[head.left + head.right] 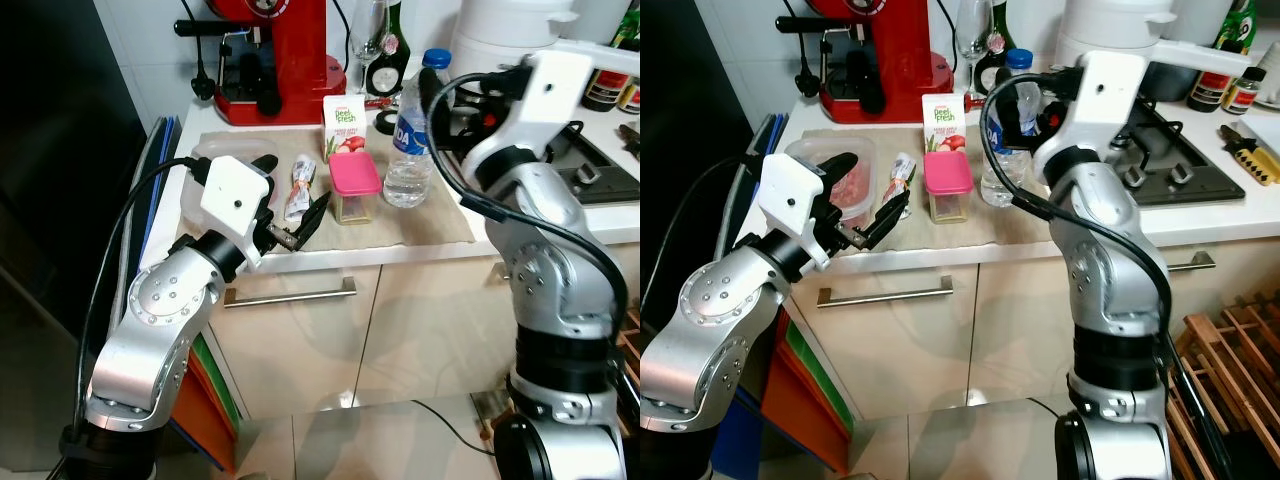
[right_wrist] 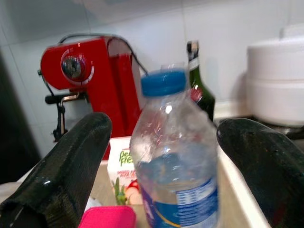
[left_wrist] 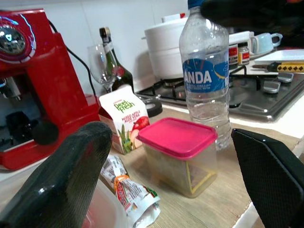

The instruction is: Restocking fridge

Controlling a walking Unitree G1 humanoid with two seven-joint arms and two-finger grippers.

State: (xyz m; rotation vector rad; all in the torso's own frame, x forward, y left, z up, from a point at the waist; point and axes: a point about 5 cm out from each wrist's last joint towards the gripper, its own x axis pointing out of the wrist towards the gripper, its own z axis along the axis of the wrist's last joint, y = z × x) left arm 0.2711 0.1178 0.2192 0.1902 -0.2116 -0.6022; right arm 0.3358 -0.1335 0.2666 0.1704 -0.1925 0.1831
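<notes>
The water bottle [image 2: 178, 156] stands upright on the cloth-covered desk [image 1: 440, 225], directly ahead of the right pincer [image 2: 161, 156], whose two black fingers are spread wide on either side of it without touching, which looks like a lining-up for a grasp round the body. Just beside the bottle, on the side away from the stove, sits the pink-lidded container [image 1: 355, 186], and behind that the juice carton [image 1: 343, 123]; both are close enough that the nearer finger has little room to slip between bottle and container. The hob [image 1: 1185, 165] and the white pot [image 3: 164, 47] crowd the other side. The left pincer [image 3: 166, 161] hovers low at the desk's front edge, fingers wide apart, looking across at the container, with a crumpled snack packet [image 1: 300, 185] and a clear meat tray [image 1: 845, 180] just under and beside its near finger. Behind everything stand the red coffee machine [image 1: 275, 60], a wine glass [image 3: 102, 66] and a dark bottle [image 3: 114, 59], so lifting straight up seems the freest way out.
</notes>
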